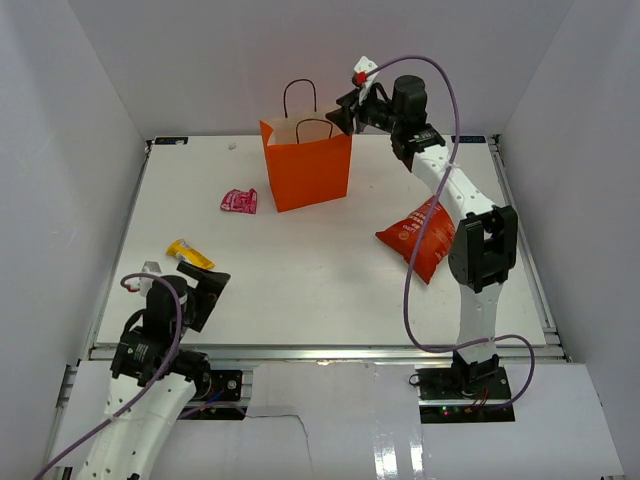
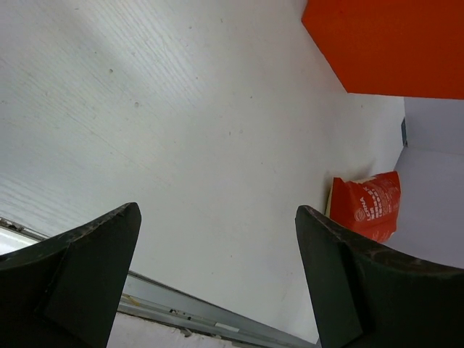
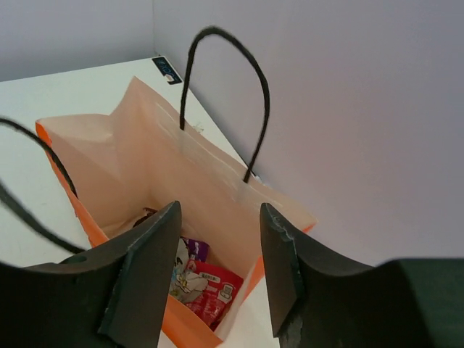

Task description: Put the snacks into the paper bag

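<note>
right pincer: your right gripper (image 3: pixel 220 212) has its jaws apart with nothing between them; it hangs over the open mouth of the upright bright orange paper bag with thin black loop handles (image 1: pixel 307 172), upper centre of the top view
left pincer: your left gripper (image 2: pixel 217 214) is spread wide and empty, well above the white table (image 1: pixel 330 280), lower left of the top view
inside bag: small packets lie at the bottom; you can make out a purple packet (image 3: pixel 197 250) and a red packet (image 3: pixel 215 288), the rest unclear
red chips: the large red crinkly chip bag (image 1: pixel 420 236) lies on the table, right of centre, beside your right arm and apart from the paper bag
pink: the small pink candy packet (image 1: pixel 239 201) lies just left of the paper bag
yellow: the small yellow candy packet (image 1: pixel 189 255) lies on the table, lower left, near your left gripper, not touching it
</note>
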Robot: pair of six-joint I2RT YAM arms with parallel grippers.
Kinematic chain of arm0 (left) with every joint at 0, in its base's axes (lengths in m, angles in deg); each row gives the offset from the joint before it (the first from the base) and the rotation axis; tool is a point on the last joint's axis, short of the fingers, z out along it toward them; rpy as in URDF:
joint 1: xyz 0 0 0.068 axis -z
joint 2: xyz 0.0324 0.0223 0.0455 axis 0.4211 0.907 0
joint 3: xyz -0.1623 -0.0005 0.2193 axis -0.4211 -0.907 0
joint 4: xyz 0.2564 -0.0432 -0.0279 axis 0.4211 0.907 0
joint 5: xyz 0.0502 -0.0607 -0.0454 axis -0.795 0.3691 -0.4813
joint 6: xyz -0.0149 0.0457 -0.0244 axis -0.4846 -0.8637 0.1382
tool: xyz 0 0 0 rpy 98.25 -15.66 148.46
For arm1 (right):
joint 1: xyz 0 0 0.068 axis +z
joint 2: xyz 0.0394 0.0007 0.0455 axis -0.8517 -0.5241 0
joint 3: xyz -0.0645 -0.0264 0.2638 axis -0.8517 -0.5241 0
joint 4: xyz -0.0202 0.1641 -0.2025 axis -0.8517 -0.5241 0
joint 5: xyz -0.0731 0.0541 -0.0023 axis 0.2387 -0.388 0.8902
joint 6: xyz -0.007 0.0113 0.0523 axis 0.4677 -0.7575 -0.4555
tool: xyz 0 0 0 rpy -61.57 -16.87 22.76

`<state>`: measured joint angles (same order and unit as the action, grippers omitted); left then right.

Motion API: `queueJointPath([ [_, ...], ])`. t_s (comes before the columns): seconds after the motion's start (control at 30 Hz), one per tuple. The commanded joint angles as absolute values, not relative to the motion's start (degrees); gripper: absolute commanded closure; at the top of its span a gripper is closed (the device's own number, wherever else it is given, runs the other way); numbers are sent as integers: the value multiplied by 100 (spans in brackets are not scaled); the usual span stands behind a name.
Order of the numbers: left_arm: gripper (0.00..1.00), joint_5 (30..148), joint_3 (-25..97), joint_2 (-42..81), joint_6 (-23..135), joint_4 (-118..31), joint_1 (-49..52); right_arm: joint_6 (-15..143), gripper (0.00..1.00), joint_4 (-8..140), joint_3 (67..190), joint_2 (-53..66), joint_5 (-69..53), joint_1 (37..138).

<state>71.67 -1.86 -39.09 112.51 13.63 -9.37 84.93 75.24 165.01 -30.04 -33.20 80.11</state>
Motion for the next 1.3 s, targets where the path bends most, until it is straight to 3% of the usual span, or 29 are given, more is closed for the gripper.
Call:
queueJointPath([
  [0.0, 2, 6828, -150, -3394, 11809, 1162, -952, 8149, 46, 7502, 16688, -2497, -3233, 7757],
  [0.13, 2, 6564, 157, -2541, 11977, 812, -952, 7893, 41, 7045, 16610, -2119, -3373, 7361],
  [0.3, 3, 6309, 649, -1223, 11461, 214, -978, 8015, 39, 6684, 15496, -1172, -3863, 6745],
  [0.5, 5, 6379, 1572, 719, 10740, 361, -1776, 9569, 32, 4966, 13606, 94, -5130, 6428],
  [0.67, 5, 5739, 2530, 2133, 10099, 924, -2130, 10396, 29, 4549, 11675, 1097, -5184, 6428],
  [0.8, 5, 5527, 2996, 2820, 9570, 925, -2401, 10450, 29, 4443, 10943, 1652, -5175, 6428],
  [1.27, 5, 6676, 3050, 4298, 8076, -23, -3237, 10151, 29, 4452, 10598, 1829, -5193, 6428],
])
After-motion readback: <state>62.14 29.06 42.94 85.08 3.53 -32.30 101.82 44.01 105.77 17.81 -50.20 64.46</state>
